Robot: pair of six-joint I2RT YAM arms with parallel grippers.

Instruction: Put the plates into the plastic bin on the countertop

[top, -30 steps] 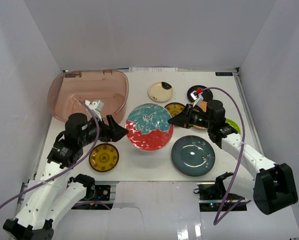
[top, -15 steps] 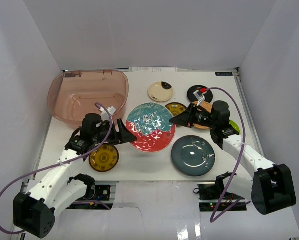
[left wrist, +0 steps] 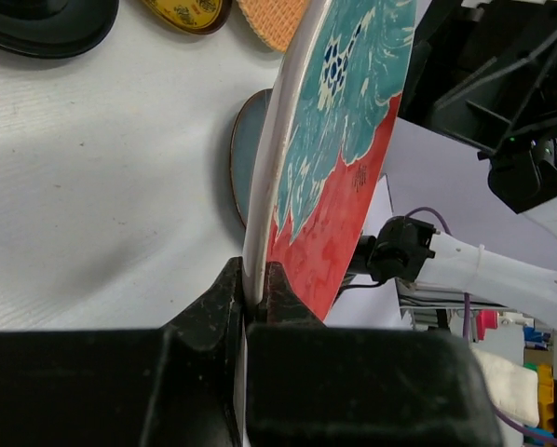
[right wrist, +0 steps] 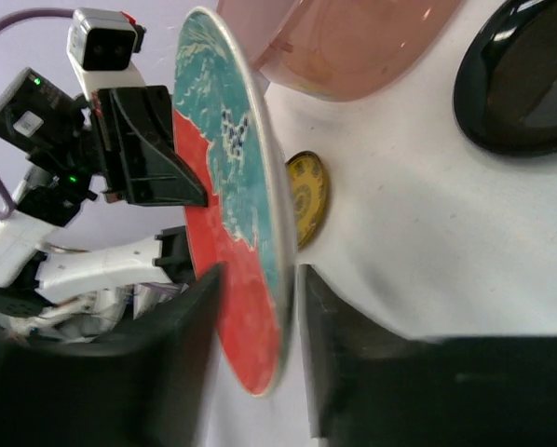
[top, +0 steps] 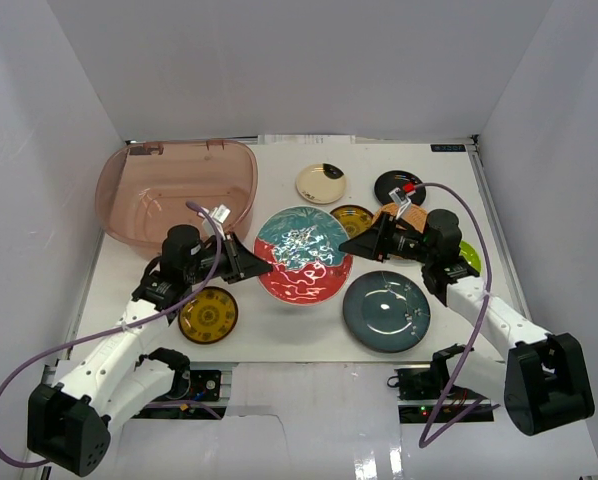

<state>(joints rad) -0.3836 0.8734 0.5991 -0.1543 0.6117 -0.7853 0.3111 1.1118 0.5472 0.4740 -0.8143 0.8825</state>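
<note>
The large red-and-teal plate (top: 302,253) hangs between both arms, tilted up off the countertop (top: 279,335). My left gripper (top: 263,267) is shut on its left rim; the left wrist view shows the jaws (left wrist: 256,279) pinching the white edge of the plate (left wrist: 339,168). At the right rim my right gripper (top: 345,246) is open. In its wrist view the plate (right wrist: 232,186) passes between the spread gripper (right wrist: 258,279) with gaps on both sides. The pinkish plastic bin (top: 176,195) stands at the far left with no plate in it.
On the countertop lie a grey-blue plate (top: 386,311), a yellow plate (top: 208,314), a cream plate (top: 320,183), a black plate (top: 399,187) and a small yellow plate (top: 350,217). An orange plate (top: 397,222) and a lime-green plate (top: 467,252) show partly behind my right arm. White walls enclose three sides.
My left gripper has reached the plate's left rim and closed on it. My right gripper, which was shut on the right rim, has opened.
</note>
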